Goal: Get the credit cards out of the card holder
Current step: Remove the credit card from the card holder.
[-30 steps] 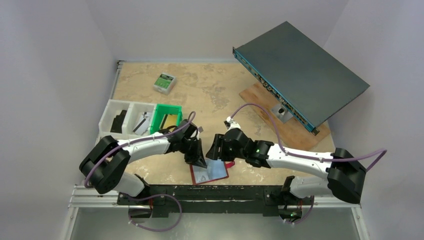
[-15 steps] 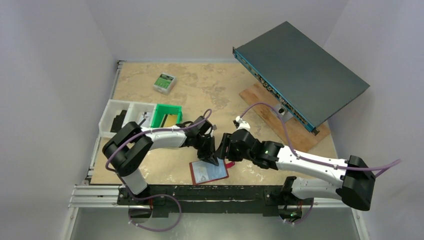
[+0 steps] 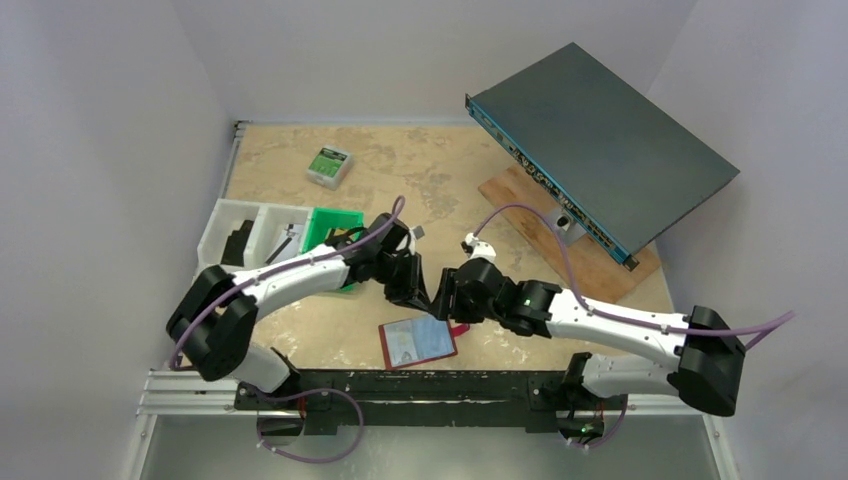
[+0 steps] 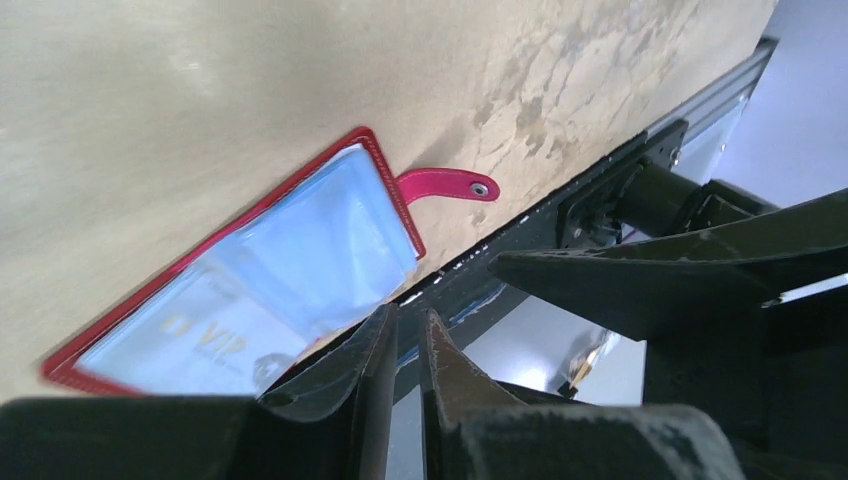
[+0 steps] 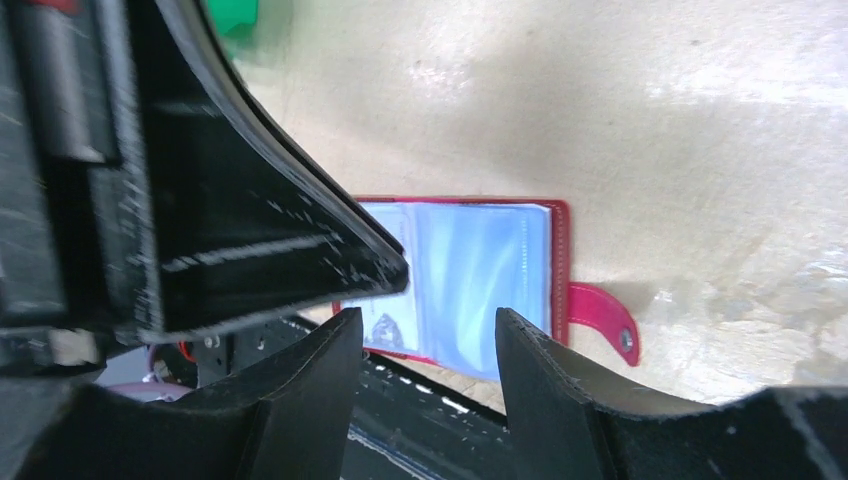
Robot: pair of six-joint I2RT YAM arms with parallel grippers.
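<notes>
L gripper [image 4: 408, 335]: fingers [image 4: 365, 375] drawn almost together, just a thin slit between them; we can't tell if anything thin is pinched there. It hangs above the table [image 3: 300, 330], not touching the card holder [image 4: 300, 250]. R gripper [image 5: 425, 330] is partly open w/ nothing between its fingers, also off the holder, tips facing the L gripper and close to it. Below both, the card holder lies unfolded and flat near the table's front edge, pale blue pockets up, snap tab [image 4: 445, 185] sticking out to the side. We see one card [image 4: 200, 350] marked "VIP" in a pocket. Farther out: green bin [image 3: 335, 222] beside the L arm, small green-and-white box [image 3: 328, 165] well apart toward the back.
</notes>
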